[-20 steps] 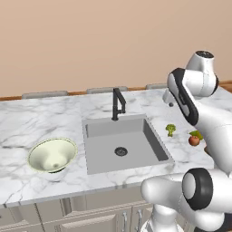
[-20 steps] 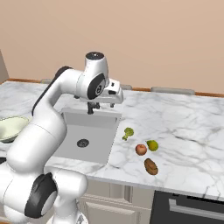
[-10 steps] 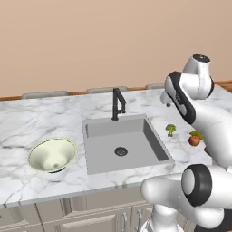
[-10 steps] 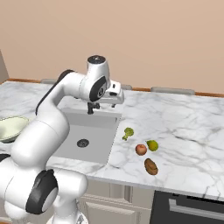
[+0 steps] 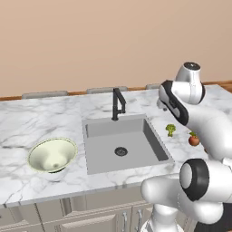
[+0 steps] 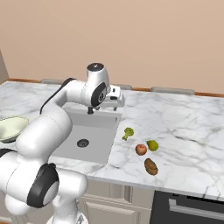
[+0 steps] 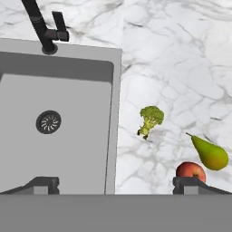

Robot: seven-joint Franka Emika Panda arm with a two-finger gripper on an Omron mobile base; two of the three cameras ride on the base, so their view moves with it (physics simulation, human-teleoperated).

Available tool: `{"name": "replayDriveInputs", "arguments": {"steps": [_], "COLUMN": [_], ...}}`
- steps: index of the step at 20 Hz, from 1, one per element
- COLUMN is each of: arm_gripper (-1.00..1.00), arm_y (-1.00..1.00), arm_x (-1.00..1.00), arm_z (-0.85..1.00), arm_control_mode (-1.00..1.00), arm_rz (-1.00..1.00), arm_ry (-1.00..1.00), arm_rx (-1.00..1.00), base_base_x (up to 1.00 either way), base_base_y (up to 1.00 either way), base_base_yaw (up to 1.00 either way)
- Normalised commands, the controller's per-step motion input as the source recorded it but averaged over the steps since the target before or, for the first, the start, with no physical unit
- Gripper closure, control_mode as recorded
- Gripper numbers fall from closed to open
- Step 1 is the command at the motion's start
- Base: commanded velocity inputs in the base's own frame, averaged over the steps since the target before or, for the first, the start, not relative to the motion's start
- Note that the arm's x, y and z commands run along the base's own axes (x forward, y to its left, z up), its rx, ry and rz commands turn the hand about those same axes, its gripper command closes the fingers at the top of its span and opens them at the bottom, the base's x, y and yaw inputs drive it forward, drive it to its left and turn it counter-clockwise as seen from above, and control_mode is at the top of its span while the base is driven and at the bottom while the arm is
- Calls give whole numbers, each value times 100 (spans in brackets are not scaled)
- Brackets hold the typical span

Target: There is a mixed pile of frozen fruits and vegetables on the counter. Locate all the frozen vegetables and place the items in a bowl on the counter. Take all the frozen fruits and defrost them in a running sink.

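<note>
The pile lies on the white marble counter (image 6: 183, 127) right of the sink (image 6: 94, 131). It holds a green broccoli floret (image 7: 151, 118), a red apple (image 7: 190, 170), a yellow-green pear (image 7: 209, 153) and a brown potato-like lump (image 6: 151, 166). In the right base view, the broccoli (image 6: 127, 132) is nearest the sink, with the apple (image 6: 141, 149) and pear (image 6: 152, 145) beside it. My gripper (image 6: 114, 103) hangs open above the sink's right rim, up and left of the pile, holding nothing. In the hand view, its fingertips (image 7: 43, 183) stand wide apart. The pale bowl (image 5: 52, 155) sits left of the sink.
A slim black faucet (image 5: 118, 103) rises behind the basin, whose dark drain (image 7: 48, 122) is in its middle. Beige cabinets run below the counter, and a dark appliance front (image 6: 188, 208) is under its right part. My own arm (image 5: 199, 122) covers part of the pile in the left base view.
The hand has come down a little. The jaws stay wide. None of the foods has moved.
</note>
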Motion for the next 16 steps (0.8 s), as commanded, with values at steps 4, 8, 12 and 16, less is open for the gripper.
{"name": "replayDriveInputs", "arguments": {"steps": [4,8,12,16], "arm_gripper": [-100,-100,-100,-100], "arm_y": [-3,-19,-7,-15], "arm_x": [15,18,5,9], "arm_z": [-2,-1,0,-3], "arm_control_mode": [-100,-100,-100,-100], "arm_rz": [-6,-1,-1,-1], "arm_ry": [0,0,0,0], "arm_rx": [-1,0,0,0], "base_base_x": [0,0,0,0], "base_base_y": [0,0,0,0], "base_base_yaw": [0,0,0,0]}}
